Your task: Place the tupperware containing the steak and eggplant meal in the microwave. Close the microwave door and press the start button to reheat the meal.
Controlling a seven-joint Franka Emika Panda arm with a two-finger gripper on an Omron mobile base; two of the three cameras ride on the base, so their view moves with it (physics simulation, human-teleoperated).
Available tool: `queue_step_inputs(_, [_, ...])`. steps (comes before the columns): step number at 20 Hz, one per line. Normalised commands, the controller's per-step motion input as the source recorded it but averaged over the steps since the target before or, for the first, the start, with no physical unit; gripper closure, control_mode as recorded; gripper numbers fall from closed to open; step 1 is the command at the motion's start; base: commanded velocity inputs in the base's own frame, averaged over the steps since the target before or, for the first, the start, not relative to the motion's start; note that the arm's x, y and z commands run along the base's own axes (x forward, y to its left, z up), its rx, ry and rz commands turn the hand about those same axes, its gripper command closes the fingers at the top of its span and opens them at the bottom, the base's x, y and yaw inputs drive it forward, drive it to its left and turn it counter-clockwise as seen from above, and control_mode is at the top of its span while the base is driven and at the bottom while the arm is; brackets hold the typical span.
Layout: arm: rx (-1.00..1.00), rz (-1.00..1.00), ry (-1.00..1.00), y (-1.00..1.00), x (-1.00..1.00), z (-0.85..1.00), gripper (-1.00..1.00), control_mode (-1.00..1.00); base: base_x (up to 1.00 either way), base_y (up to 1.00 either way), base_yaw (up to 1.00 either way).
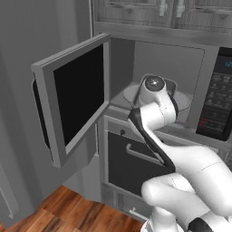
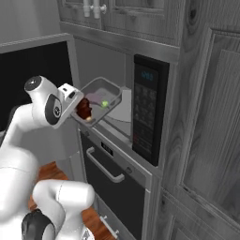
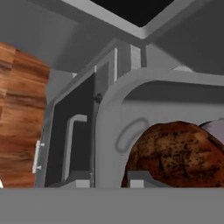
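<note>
Microwave open; door swung out to the left, black window facing the arm; keypad on the right side of the cavity, dark with small lit marks.

Gripper at the cavity mouth, wrist bent toward the opening; tub held at its near rim, tilted steeply — open side facing outward in the right base view, far end up toward the keypad; exact finger gap not visible, hidden behind the tub rim and wrist; grip itself cannot be confirmed from the fingers, only that the tub sits tilted against the hand, clear of the turntable.

Meal inside the tub, slid to the low end nearest the hand; dark red-brown steak close in the hand view, a pale purple-grey piece beside it at the right edge; small green bit higher up the tub floor.

Turntable pale and round on the cavity floor, mostly behind the wrist in the left base view.

Below the microwave — oven with dark front and bar handle; wood floor at bottom left; cabinet doors to the right of the keypad; upper cabinets above the cavity.
</note>
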Motion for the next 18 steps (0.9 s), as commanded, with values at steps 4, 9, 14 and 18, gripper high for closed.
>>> queue_step_inputs(4, [0.03, 0.0, 0.06, -0.58, 0.99, 0.0, 1.0, -1.0, 0.0, 0.0, 0.0])
queue_step_inputs(9, [0.0, 0.0, 0.03, -0.57, 1.0, 0.0, 1.0, -1.0, 0.0, 0.0, 0.0])
queue_step_inputs(14, [0.0, 0.0, 0.07, -0.4, 0.97, -0.21, 1.0, -1.0, 0.0, 0.0, 0.0])
queue_step_inputs(18, [0.0, 0.0, 0.09, -0.26, 0.64, -0.32, 1.0, -1.0, 0.0, 0.0, 0.0])
